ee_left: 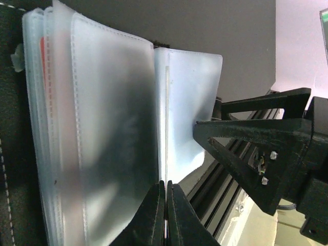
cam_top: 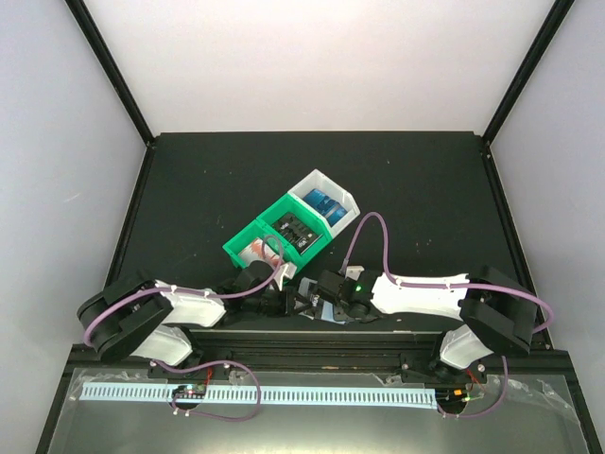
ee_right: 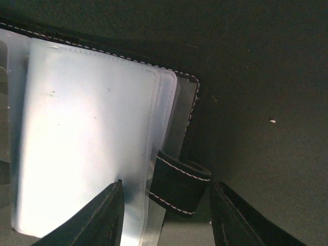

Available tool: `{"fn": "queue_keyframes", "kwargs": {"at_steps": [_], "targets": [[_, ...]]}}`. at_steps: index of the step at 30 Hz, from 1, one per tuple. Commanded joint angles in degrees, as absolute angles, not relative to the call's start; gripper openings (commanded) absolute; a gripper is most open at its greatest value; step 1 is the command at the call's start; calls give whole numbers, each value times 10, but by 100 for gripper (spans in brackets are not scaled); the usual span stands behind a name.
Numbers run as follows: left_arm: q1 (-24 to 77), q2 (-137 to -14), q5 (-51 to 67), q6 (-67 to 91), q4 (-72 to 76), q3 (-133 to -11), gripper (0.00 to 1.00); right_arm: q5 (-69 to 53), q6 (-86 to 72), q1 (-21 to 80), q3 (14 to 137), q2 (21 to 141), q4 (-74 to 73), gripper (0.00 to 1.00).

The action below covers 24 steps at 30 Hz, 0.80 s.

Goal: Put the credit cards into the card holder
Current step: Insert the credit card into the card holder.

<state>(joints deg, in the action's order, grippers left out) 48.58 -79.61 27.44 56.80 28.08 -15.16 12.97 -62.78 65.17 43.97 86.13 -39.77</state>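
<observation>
- Left claw (ee_left: 165,192) is clenched on a clear sleeve of the card holder (ee_left: 113,128); only this wrist view shows a red card (ee_left: 42,66) edge inside.
- Overhead only: holder at the bench's (cam_top: 189,189) near edge, middle; cards (cam_top: 295,230) in the bins (cam_top: 236,249).
- Right claw (ee_right: 166,190) released, straddling the holder's strap (ee_right: 179,182).

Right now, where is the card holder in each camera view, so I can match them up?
Top external: card holder, low centre, between both arms.
Left wrist: fills the left half, one clear sleeve pinched in the left jaws.
Right wrist: upper left, reaching down to the open right jaws.
Shared landmark: the black table.
</observation>
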Motion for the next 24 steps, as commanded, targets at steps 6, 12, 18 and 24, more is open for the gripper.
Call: {"fn": "queue_keyframes", "kwargs": {"at_steps": [6,12,18,24], "targets": [[498,-840,253,583,359,-157,1,124,-646,655,424,870,-382,46],[498,-866,260,620,364,-165,2,122,-649,655,420,868,-374,46],[499,-895,263,636,404,-161,2,120,-651,654,415,868,-367,46],[503,-919,273,643,422,-168,2,120,-651,655,416,868,-364,46]]}}
